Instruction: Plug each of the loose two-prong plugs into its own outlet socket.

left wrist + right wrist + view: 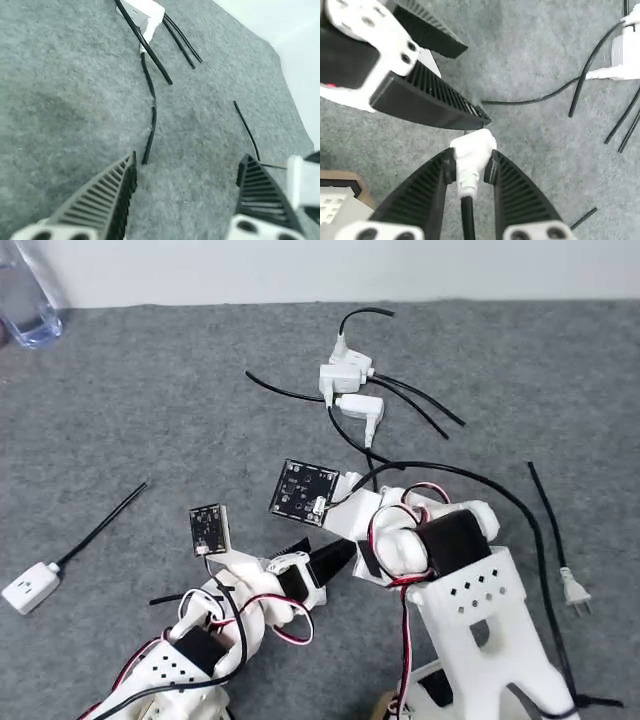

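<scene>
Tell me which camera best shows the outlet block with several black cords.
The high view: the outlet block lies whole and uncovered. The left wrist view catches one corner at the frame edge; the right wrist view, a cropped side.

counter (120,420): grey felt-like cloth, matt, fuzzy nap. plug (470,155): smooth white plastic, slight sheen. cable (153,120): black, matt rubbery sheath. jaws: black plastic, matt, ribbed inner faces.

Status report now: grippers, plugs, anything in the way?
Left gripper open, empty. Right gripper shut on white plug. Empty outlet far to the side. Left gripper crowds the plug.
</scene>
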### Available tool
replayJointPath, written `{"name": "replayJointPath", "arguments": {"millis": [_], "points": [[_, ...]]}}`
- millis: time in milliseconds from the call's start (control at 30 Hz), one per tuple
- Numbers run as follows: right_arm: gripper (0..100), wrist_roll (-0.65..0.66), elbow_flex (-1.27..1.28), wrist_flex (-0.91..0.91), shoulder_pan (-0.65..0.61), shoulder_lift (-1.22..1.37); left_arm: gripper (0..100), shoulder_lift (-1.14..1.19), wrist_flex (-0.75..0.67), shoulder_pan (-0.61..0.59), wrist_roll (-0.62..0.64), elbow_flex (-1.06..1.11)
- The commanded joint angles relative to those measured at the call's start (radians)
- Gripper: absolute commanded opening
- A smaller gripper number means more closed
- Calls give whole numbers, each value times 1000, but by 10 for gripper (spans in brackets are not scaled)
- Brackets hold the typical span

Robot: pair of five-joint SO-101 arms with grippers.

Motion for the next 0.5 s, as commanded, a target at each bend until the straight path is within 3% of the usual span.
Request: {"name": "replayJointPath", "arguments": {"millis": [0,300,467], "points": [[9,-17,-64,-1,-28,-18,308,-9,-11,2,-9,-7],[9,-14,-28,-18,-15,-21,308,-9,-12,-5,-11,-8],[9,60,-32,2,70,-12,308,-9,-9,-150,-9,-39]]}}
